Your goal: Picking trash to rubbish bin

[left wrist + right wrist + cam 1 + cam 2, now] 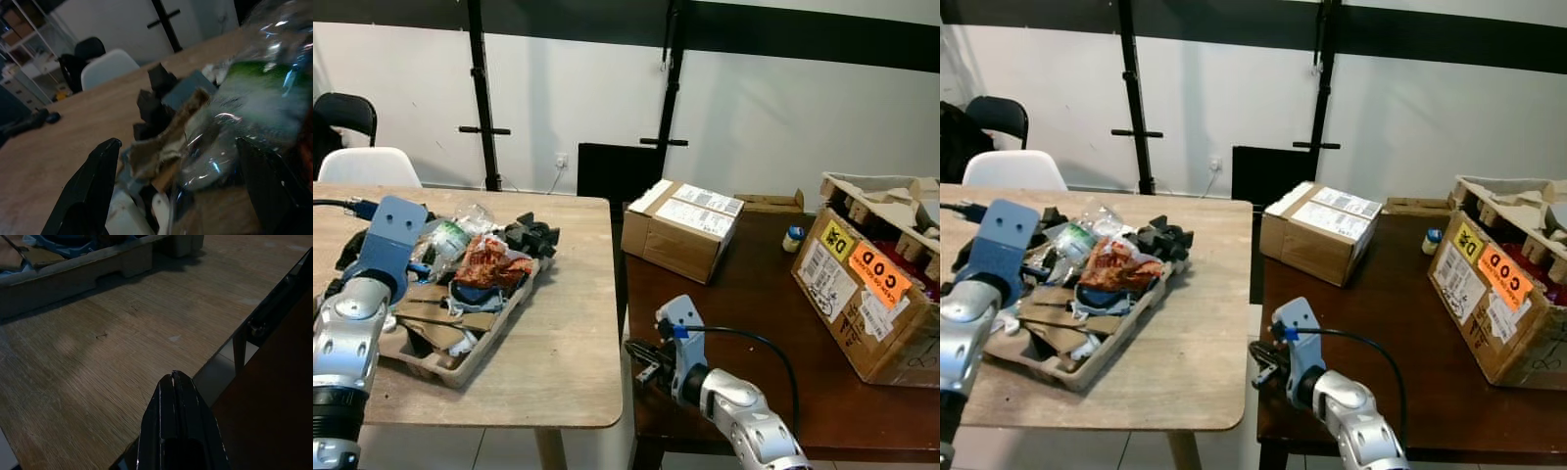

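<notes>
Where boxes sit, orange label [879,274] reads "COD", yellow label [836,239] "D"

Silver jointed arms, blue-grey wrist plates, black cables with blue connectors. Left pincer [181,196]: two long black fingers. Right pincer [174,382]: black fingers, glossy.

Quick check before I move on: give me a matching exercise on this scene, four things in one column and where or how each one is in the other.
Things:
1. left gripper
2. right gripper
3. clear plastic bottle
4. small jar

Places or states:
A. on the dark table, between two cardboard boxes
B. fingers open above the trash tray
C. fingers shut, over the gap between the two tables
D. lying in the trash tray on the light wooden table

Pairs: 1-B, 2-C, 3-D, 4-A
</notes>
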